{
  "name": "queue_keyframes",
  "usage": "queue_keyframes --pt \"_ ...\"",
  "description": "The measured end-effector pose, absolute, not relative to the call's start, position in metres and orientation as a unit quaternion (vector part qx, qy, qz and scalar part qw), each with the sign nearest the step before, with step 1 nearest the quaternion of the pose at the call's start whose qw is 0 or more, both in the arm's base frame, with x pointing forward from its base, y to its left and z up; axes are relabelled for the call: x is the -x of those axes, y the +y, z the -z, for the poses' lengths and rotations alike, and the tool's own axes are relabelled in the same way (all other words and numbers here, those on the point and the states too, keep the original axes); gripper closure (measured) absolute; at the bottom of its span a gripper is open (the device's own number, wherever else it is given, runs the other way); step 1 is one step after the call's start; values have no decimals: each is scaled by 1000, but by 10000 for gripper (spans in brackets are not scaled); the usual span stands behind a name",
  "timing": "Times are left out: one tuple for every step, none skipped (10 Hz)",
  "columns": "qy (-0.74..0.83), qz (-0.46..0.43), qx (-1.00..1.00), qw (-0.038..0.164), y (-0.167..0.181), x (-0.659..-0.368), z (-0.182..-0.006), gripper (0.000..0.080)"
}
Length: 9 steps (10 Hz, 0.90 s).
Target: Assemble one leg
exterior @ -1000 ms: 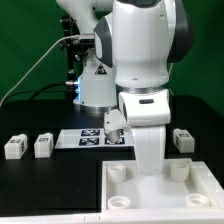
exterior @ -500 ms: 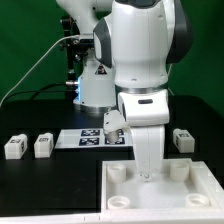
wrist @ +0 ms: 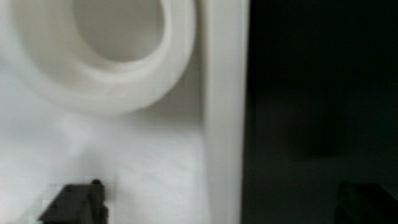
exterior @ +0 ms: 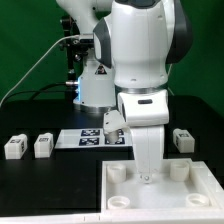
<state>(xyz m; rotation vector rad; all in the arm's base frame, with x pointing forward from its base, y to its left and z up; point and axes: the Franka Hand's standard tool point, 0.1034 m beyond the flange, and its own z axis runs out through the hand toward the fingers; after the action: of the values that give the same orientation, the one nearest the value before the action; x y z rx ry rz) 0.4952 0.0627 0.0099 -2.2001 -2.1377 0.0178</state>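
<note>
Two legs point(exterior: 12, 147) point(exterior: 42, 146), small white blocks with tags, lie at the exterior view's left. A third leg point(exterior: 183, 139) lies at its right. My gripper point(exterior: 147, 176) hangs low over the far edge of the large white panel point(exterior: 130, 205), between two of its round sockets. In the wrist view the gripper point(wrist: 219, 205) is open and holds nothing. One dark fingertip point(wrist: 75, 200) is over the panel point(wrist: 107, 150). The other fingertip is over the black table. A round socket point(wrist: 107, 50) fills the view beyond the fingers.
The marker board point(exterior: 88, 138) lies on the black table behind the panel. Another small white block point(exterior: 113, 122) sits by it, close to my arm. The arm's base point(exterior: 95, 85) and cables stand at the back.
My gripper has opened wide since one second ago. Nothing else has moved.
</note>
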Motion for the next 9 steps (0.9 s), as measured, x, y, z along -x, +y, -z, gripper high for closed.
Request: queue_keyframes --pt "-696 -6 717 37 63 -495 -10 150" --pt "-696 -6 717 37 62 -495 -10 150" --pt "-696 -6 717 37 62 -495 -10 150" --pt "-695 -5 718 35 61 -497 -13 150" --pt "-690 1 723 25 60 -502 -28 150" --pt "-668 0 744 19 61 -501 -43 150" --pt "-663 -2 748 16 63 -499 -53 150" --pt "-613 -11 789 17 72 -495 -63 150" --pt "-531 -21 847 22 86 -488 -65 150"
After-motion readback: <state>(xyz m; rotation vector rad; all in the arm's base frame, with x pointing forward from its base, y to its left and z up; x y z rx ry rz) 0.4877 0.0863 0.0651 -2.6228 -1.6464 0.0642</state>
